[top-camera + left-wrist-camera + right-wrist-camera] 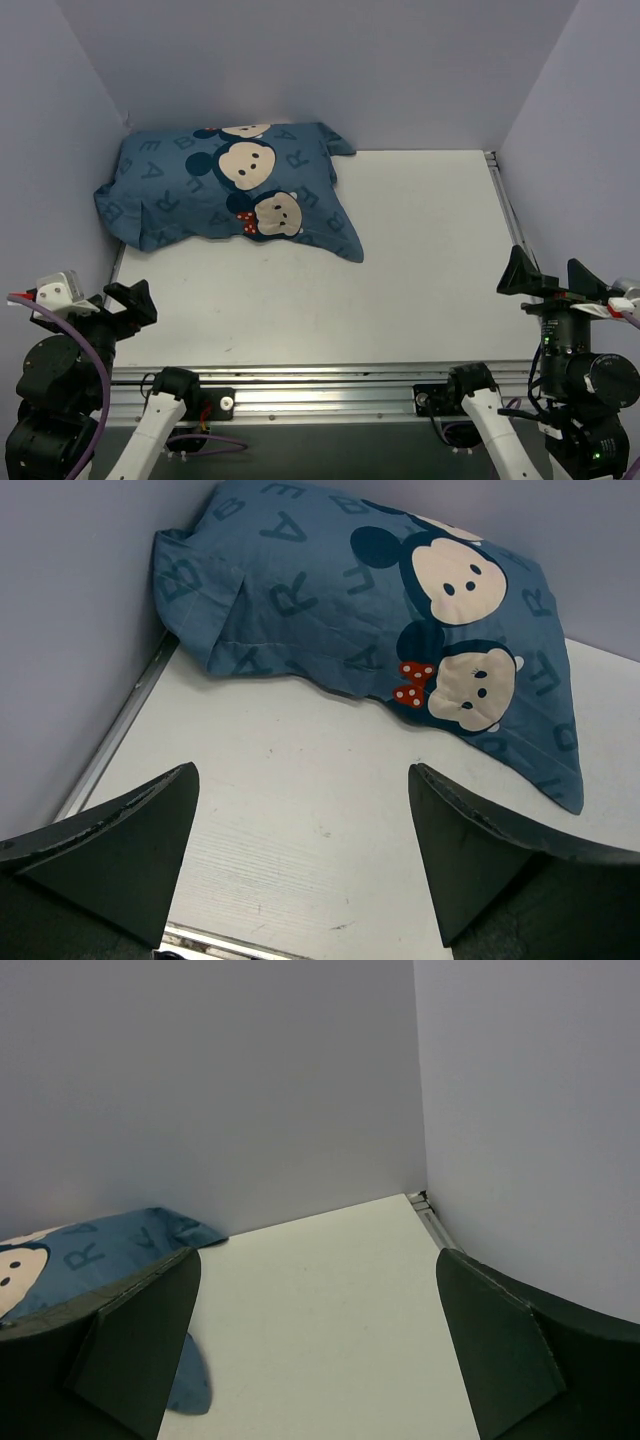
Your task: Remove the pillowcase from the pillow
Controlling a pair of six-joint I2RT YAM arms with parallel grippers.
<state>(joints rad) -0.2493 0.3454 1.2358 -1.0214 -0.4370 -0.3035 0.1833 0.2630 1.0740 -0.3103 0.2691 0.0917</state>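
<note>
This looks like a robot lab, inside a small test booth. Plain pale grey-purple walls [300,60] box in a flat white table [420,280]. A shiny silver metal rail [330,385] runs along the near edge. The black-and-white left robot arm [50,370] and right robot arm [590,380] are bolted there, with a thin purple cable [205,441].

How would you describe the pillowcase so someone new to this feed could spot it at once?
Start at the white table and look to its far left corner, against the walls. The pillowcase lies there, plump and blue. It alone carries a print: scattered letters and two cartoon mouse faces, one with a red bow.
</note>
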